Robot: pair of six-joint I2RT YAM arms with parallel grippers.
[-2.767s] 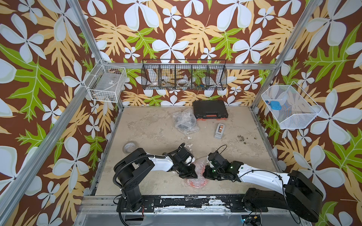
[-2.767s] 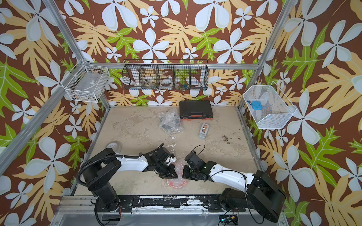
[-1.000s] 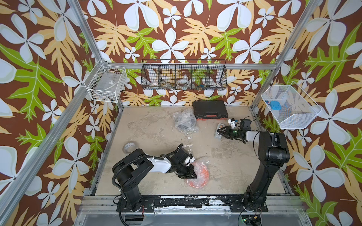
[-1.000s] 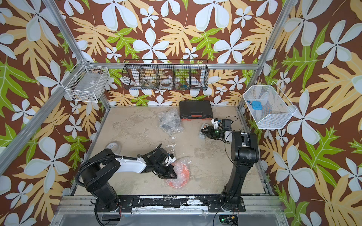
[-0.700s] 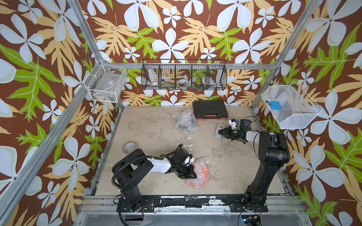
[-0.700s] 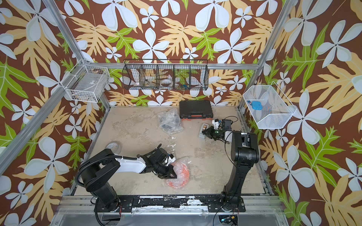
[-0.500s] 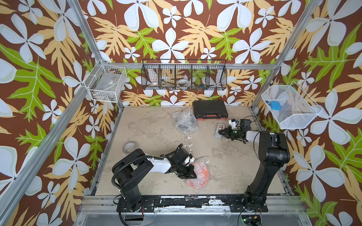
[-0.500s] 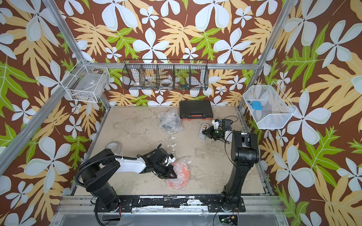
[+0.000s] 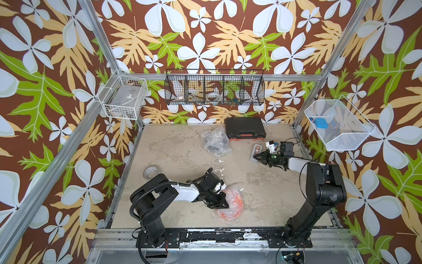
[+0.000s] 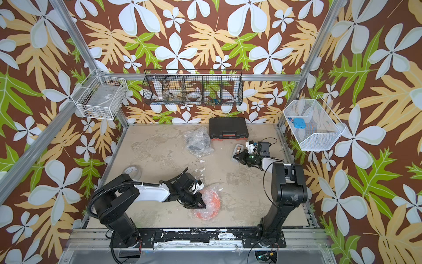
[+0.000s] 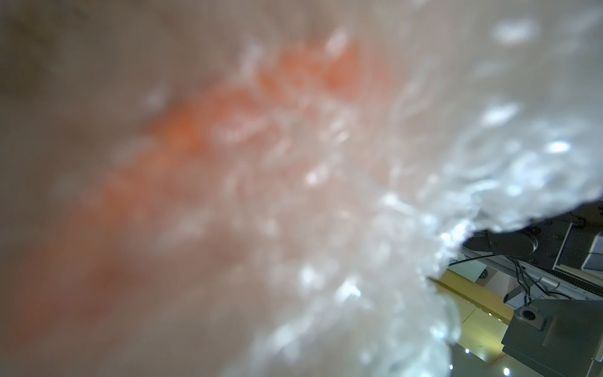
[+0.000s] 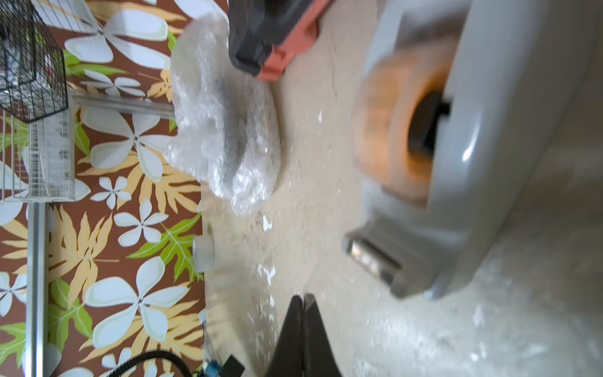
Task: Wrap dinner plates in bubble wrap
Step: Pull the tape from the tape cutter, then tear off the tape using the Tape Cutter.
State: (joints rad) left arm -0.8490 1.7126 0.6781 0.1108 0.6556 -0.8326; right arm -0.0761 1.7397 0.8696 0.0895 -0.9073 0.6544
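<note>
No word, label, brand, number or sign is showing clearly enough to be read in any view, and the dark printed marks on the clear box [image 9: 125,94] lying in the white wire basket [image 9: 121,112] are appearing only as tiny, blurred smudges.

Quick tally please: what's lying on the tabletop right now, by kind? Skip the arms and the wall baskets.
Wrapped plates: 2 (orange plate, dark plate)
Loose tape roll: 1
Tape dispenser: 1
Black case: 1
Total: 5
</note>
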